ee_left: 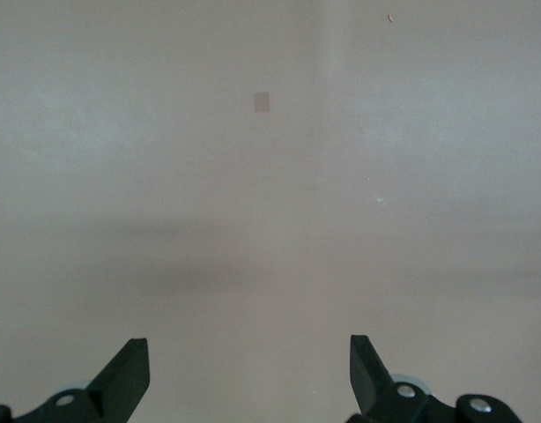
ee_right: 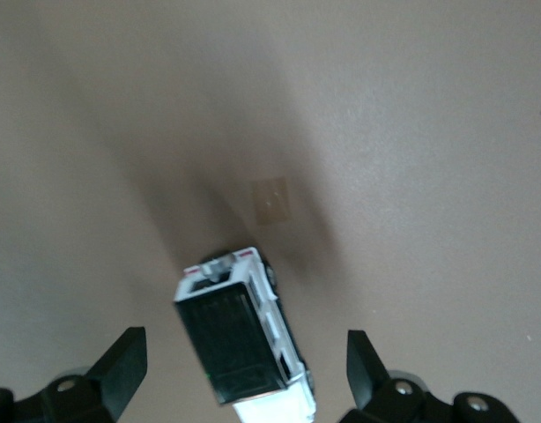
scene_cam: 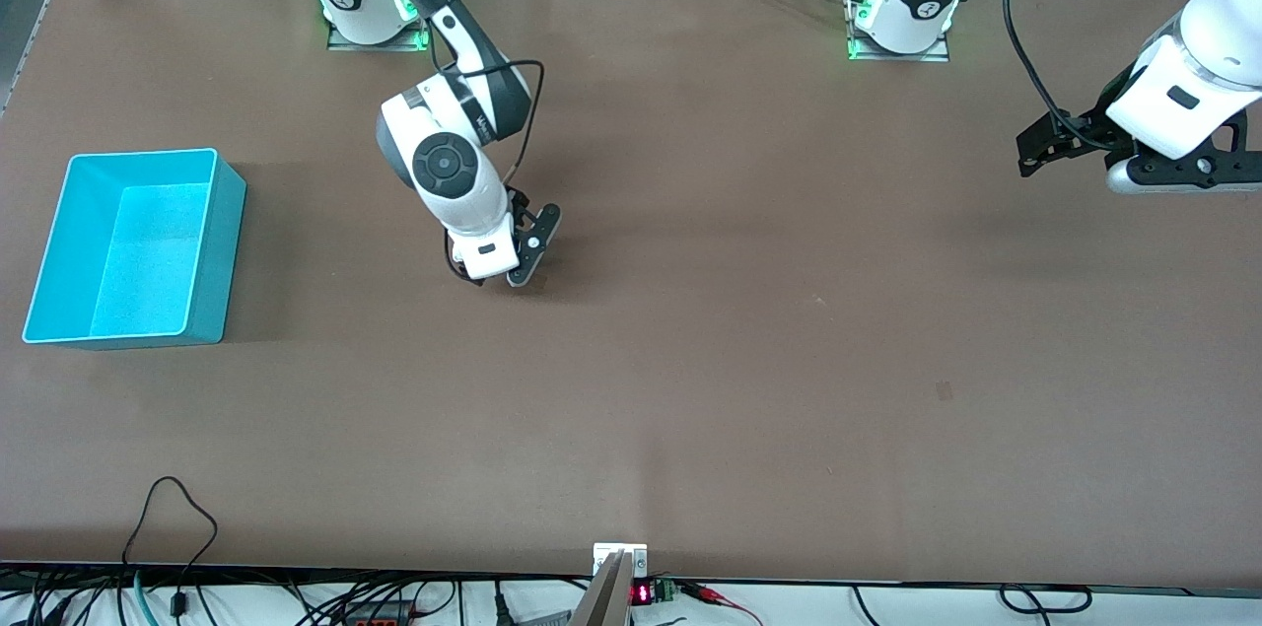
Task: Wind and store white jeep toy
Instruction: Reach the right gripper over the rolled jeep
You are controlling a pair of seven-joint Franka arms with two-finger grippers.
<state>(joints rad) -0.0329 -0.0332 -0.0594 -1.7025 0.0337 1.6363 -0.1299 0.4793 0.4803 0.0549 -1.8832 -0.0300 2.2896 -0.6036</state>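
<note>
The white jeep toy [ee_right: 244, 339], with its black roof panel, lies on the brown table between the spread fingers of my right gripper [ee_right: 247, 348]. Neither fingertip touches it. In the front view the jeep is hidden under my right gripper [scene_cam: 493, 277], which hangs low over the table, open, between the turquoise bin and the table's middle. My left gripper [scene_cam: 1028, 151] waits in the air over the left arm's end of the table. In the left wrist view the left gripper [ee_left: 250, 352] is open with only bare table between its fingers.
A turquoise bin [scene_cam: 217, 251] stands with nothing in it at the right arm's end of the table. A small tape patch [ee_right: 270, 200] lies on the table just past the jeep. Cables run along the table edge nearest the front camera.
</note>
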